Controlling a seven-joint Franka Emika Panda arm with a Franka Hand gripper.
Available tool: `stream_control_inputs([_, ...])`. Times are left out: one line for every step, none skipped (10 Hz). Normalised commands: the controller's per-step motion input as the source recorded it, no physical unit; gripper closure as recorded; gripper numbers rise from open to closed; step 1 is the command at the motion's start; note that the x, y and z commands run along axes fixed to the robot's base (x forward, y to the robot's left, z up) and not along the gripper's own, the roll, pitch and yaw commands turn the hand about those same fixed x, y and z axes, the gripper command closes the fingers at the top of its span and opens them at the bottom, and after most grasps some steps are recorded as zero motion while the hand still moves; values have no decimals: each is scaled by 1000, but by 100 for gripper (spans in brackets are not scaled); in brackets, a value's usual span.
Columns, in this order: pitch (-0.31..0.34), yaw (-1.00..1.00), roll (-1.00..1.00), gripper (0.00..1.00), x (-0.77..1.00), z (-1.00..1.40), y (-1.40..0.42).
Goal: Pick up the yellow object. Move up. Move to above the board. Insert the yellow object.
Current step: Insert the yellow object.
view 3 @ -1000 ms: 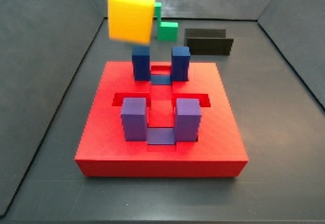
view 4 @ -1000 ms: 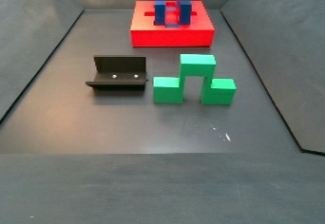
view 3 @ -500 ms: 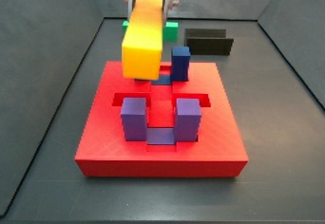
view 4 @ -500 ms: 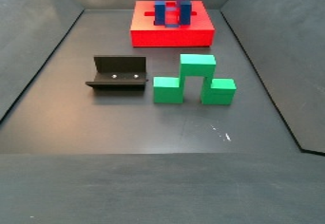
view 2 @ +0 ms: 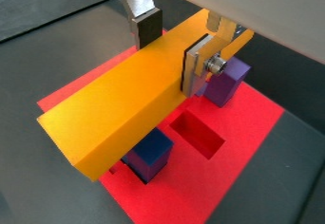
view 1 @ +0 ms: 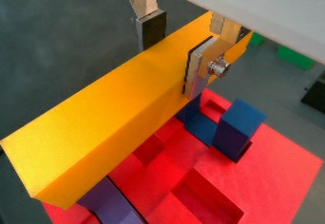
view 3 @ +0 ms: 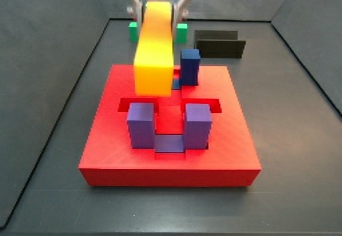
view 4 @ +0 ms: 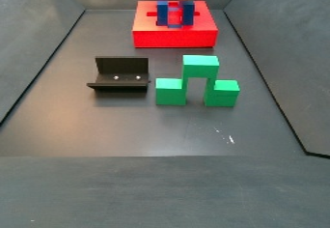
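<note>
No brand, label or writing could be read on any piece. The two-finger gripper [view 1: 178, 40] hung above the thick red square board [view 3: 227, 140], its flat silver fingers [view 2: 199, 62] clamped on the middle of the long yellow-orange rectangular bar [view 1: 108, 114]. In a side view the bar [view 3: 156, 48] hung level over the board, its near end in front of the upright blue blocks [view 3: 190, 65] there; whether it touched the board could not be told. Two upright purple blocks [view 3: 139, 125] stood on the near half, beside recessed slots. In both wrist views the bar stretched over the red surface, with a blue block [view 2: 148, 155] and a purple block [view 2: 225, 82] close under it. Well apart from the board, on the dark floor, stood the dark L-shaped fixture [view 4: 118, 75] and, just beside it, a green arch-shaped block [view 4: 198, 81].
</note>
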Motion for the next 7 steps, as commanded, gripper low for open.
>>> stream_control_inputs([-367,49,31,100,120,-291,-3])
stream_control_inputs([-291,20,113,100,54,-169,-80])
stream_control_inputs([-160,0,231,100,17,0,-260])
stream_control_inputs([-43,0,269,100,211,200,-397])
stream_control_inputs([-77,3,160,100,226,126,-277])
stream_control_inputs([-156,0,133,100,140,20,-206])
stream_control_inputs([-249,0,110,100,0,0,-83])
